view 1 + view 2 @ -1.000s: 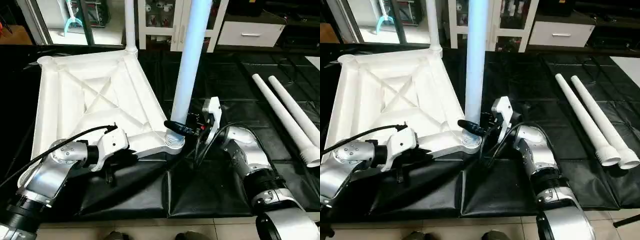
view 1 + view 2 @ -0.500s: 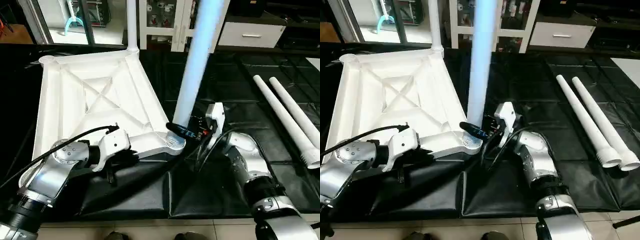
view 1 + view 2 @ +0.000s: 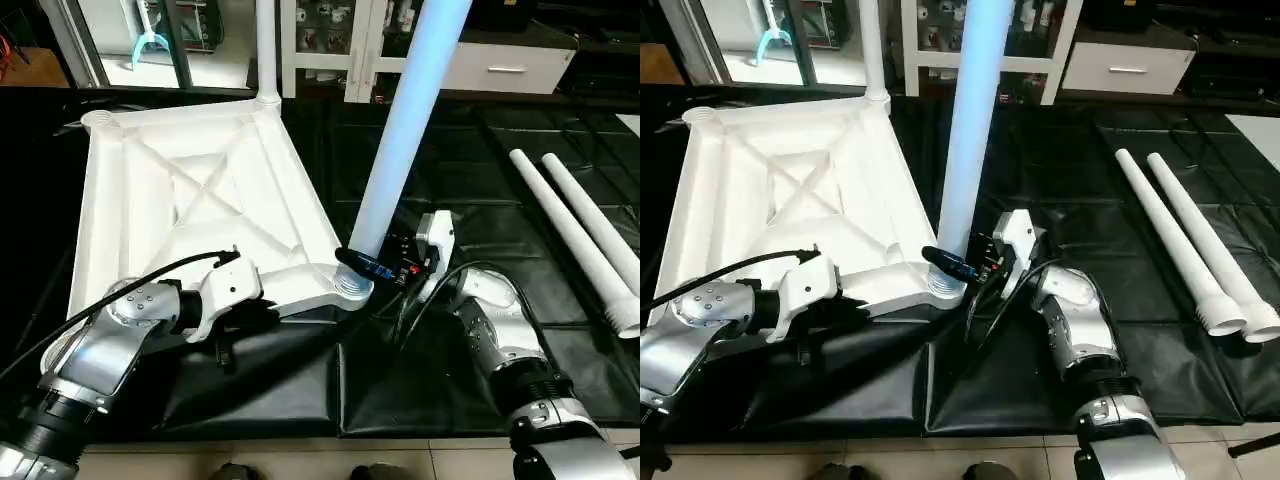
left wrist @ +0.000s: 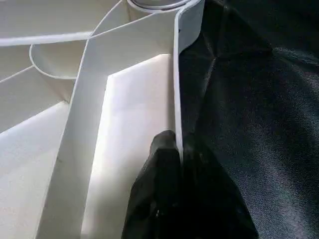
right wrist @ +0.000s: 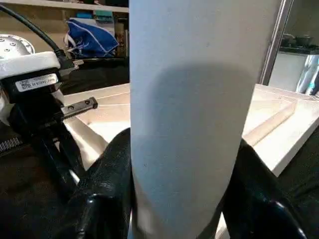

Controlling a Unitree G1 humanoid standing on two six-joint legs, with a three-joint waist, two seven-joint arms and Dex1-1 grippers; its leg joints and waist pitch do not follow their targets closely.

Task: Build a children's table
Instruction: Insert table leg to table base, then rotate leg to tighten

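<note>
— While the top [image 3: 190, 210] lies upside down on the black mat [image 3: 450, 380], ribbed underside up, where do the legs stand?

— One leg [image 3: 405, 130] rises from the near corner socket [image 3: 352, 285], leaning away from the top toward the right. A second leg [image 3: 266, 50] stands upright in the far corner socket. Two more legs [image 3: 570, 225] lie side by side on the mat, well apart on the right, wide ends toward the robot.

— What has hold of the leaning leg?

— The right gripper [image 3: 362, 265] is closed around it just above the socket; in the right wrist view its black fingers [image 5: 104, 194] press the tube on both sides.

— And the other arm?

— The left gripper [image 4: 174, 149] is closed on the near edge of the top; in the left wrist view its fingers pinch the thin white rim between them, one inside the rim and one on the mat side. The silver left forearm [image 3: 100, 350] reaches in from the near left.

— Anything beyond the mat?

— A white cabinet [image 3: 330, 40] with glass doors stands behind the top, and a white drawer unit [image 3: 505, 65] is beside it to the right.
</note>
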